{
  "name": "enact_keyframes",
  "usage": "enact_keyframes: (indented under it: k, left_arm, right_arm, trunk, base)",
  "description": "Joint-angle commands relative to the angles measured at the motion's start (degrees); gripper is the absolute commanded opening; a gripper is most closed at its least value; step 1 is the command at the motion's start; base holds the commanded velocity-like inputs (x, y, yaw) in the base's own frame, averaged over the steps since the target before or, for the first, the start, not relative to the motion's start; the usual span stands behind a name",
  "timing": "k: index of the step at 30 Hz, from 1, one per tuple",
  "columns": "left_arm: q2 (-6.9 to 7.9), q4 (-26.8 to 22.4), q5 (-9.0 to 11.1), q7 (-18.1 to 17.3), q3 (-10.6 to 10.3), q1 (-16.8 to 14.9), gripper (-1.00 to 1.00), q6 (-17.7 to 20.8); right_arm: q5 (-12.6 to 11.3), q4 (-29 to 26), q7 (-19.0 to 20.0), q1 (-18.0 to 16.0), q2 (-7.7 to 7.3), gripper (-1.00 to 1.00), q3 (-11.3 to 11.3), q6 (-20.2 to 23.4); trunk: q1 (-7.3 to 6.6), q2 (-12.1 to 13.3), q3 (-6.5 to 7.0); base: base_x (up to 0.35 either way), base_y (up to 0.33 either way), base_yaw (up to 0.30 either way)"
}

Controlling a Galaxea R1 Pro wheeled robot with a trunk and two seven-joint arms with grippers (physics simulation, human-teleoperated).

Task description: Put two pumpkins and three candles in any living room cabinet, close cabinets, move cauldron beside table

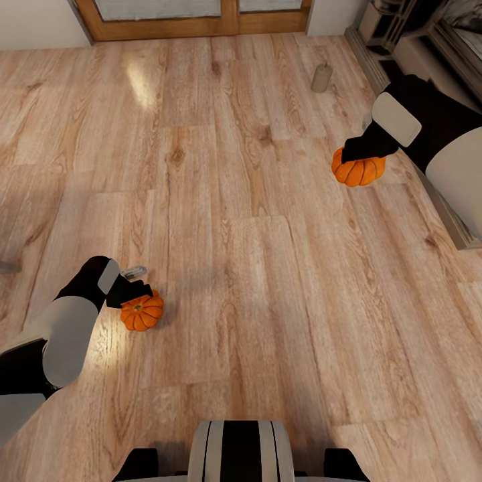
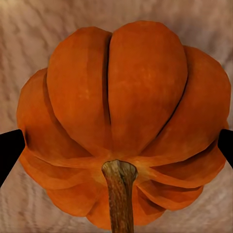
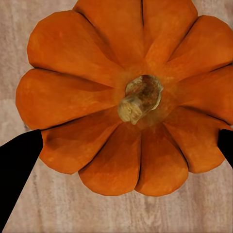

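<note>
Two orange pumpkins show over the wooden floor. One pumpkin (image 1: pixel 142 313) is at the lower left, with my left gripper (image 1: pixel 134 296) shut on it; in the left wrist view this pumpkin (image 2: pixel 121 97) sits between the two black fingertips (image 2: pixel 9 150), stem toward the camera. The other pumpkin (image 1: pixel 359 171) is at the right, and my right gripper (image 1: pixel 358 155) is shut on it from above; the right wrist view looks down on its stem (image 3: pixel 140 98). One grey-beige candle (image 1: pixel 321 78) stands upright on the floor, far beyond the right gripper. The cabinet, cauldron and table are out of view.
The beige fireplace base (image 1: pixel 402 47) runs along the right edge. A wooden door frame (image 1: pixel 194 23) closes the far side. A small grey piece just beyond my left gripper is part of the gripper itself. Open wooden floor (image 1: pixel 254 221) lies between the arms.
</note>
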Motion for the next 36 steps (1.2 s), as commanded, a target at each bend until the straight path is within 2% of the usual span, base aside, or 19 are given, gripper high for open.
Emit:
enact_keyframes:
  k: [1,10,13,17,19,25,26,29,30,31,36]
  left_arm:
    - [-0.02,2.2,-0.2,0.5,0.2,0.0,-1.00,0.3]
    - [-0.10,2.3,-0.1,0.5,0.2,0.0,-1.00,0.1]
    - [-0.11,2.3,0.5,0.5,0.3,0.0,-1.00,0.1]
    - [-0.03,2.0,3.2,0.6,0.2,0.0,-1.00,0.1]
    - [0.02,1.7,3.6,0.8,0.2,0.0,-1.00,0.1]
    - [-0.54,-3.3,3.7,1.1,0.1,-0.8,-1.00,0.8]
    - [-0.48,-2.2,3.6,1.1,0.0,-2.3,-1.00,0.9]
    - [0.67,6.4,3.5,1.3,-0.1,-8.1,-1.00,1.0]
    - [1.02,9.8,3.5,1.4,-0.1,-11.0,-1.00,1.0]
    - [1.09,10.7,3.5,1.4,-0.1,-11.9,-1.00,1.0]
    - [1.36,19.5,3.6,2.6,0.0,-20.5,-1.00,1.0]
  right_arm:
    - [-0.6,-0.1,-0.4,0.0,-0.12,-1.00,0.4,0.1]
    - [-0.6,-0.1,-0.4,0.0,0.02,-1.00,0.6,0.1]
    - [-0.6,-0.1,-0.4,0.0,0.03,-1.00,0.6,0.1]
    - [-0.6,-0.2,-0.4,0.0,0.03,-1.00,0.6,0.0]
    - [-0.6,-0.1,-0.4,0.0,0.03,-1.00,0.6,0.0]
    - [-0.6,-0.1,-0.4,0.0,0.31,-1.00,0.9,0.0]
    - [-0.6,-0.1,-0.4,0.0,0.72,-1.00,0.9,0.0]
    - [-0.6,0.0,-0.5,0.0,1.23,-1.00,0.9,0.1]
    - [-0.6,0.0,-0.5,0.0,1.29,-1.00,0.9,0.0]
    - [-0.6,0.0,-0.5,0.0,1.30,-1.00,0.9,0.0]
    - [-0.6,0.1,-0.4,0.0,1.29,-1.00,0.8,0.0]
  trunk:
    - [0.01,0.0,-0.04]
    - [0.01,0.0,-0.04]
    - [-0.07,0.0,0.62]
    - [-0.17,0.1,1.51]
    - [-0.23,0.1,1.95]
    - [-0.38,0.2,3.28]
    - [-0.41,0.2,3.50]
    - [-0.48,0.2,4.17]
    - [-0.51,0.3,4.39]
    - [-0.54,0.3,4.61]
    - [-0.66,0.3,5.72]
  base:
    - [0.000,0.000,0.000]
    - [0.000,0.000,0.000]
    - [0.000,0.000,0.000]
    - [0.000,0.000,0.000]
    - [0.000,0.000,0.000]
    - [0.000,0.000,0.000]
    - [0.000,0.000,0.000]
    - [0.000,0.000,0.000]
    - [0.000,0.000,0.000]
    - [0.000,0.000,0.000]
    - [0.000,0.000,0.000]
